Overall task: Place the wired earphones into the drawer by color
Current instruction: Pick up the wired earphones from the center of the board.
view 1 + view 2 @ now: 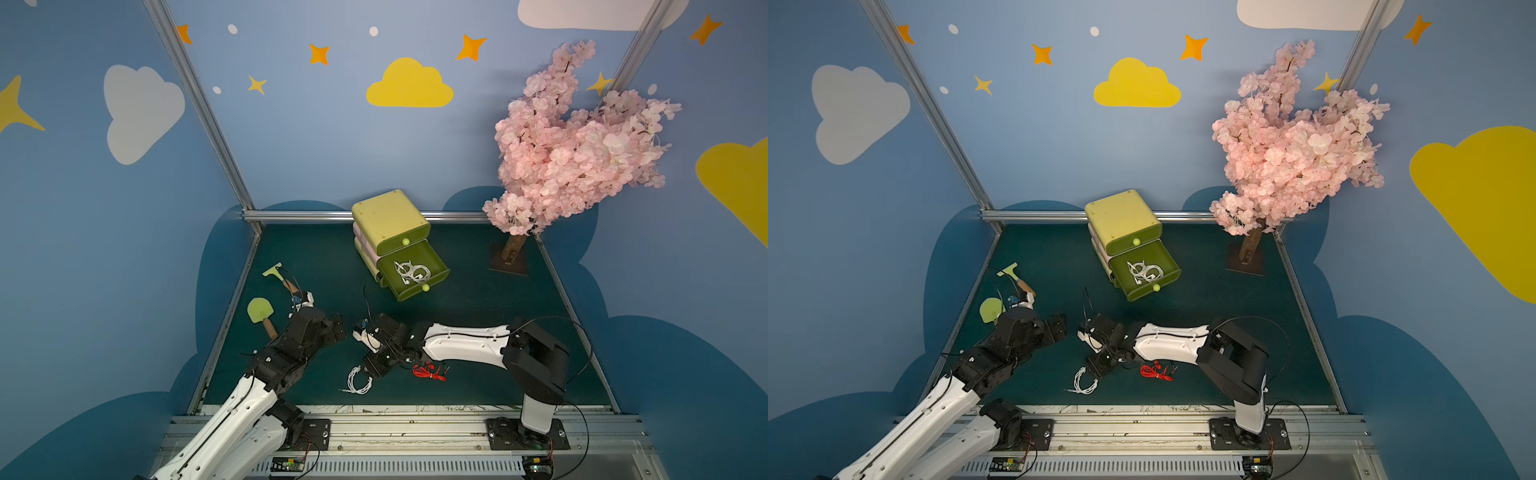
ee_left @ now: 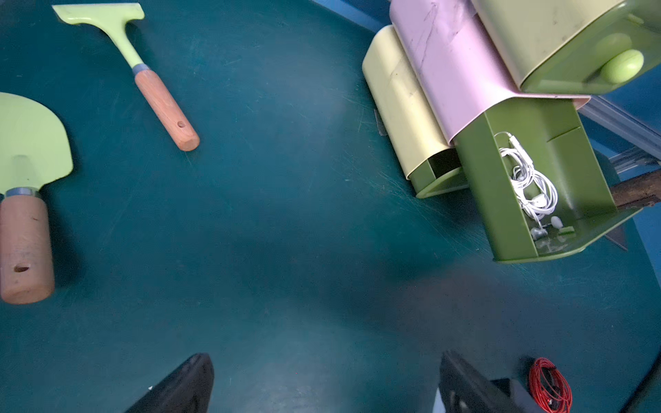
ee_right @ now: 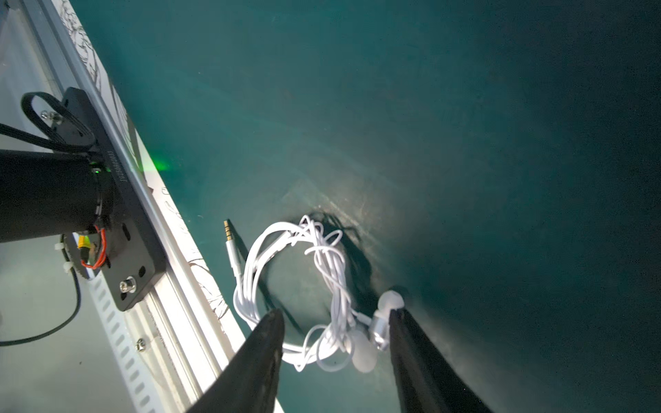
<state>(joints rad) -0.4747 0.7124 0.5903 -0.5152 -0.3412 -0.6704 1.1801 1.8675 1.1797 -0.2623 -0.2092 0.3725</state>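
While the left pincer [image 2: 325, 355] hangs wide open, the right pincer [image 3: 335, 311], jaws half-spread, straddles white earphones [image 3: 332, 279] on the desk [image 3: 465, 143].

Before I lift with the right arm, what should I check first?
1. ok: right gripper straddles the loose white earphones.
2. not ok: jaws clamped on them; they stand apart.
3. ok: open drawer holds stored white earphones, matching colour.
4. ok: red earphones lie outside the grasp.
5. ok: left gripper open, empty, off to the side.
6. cannot tell: whether the plug will trail without snagging.
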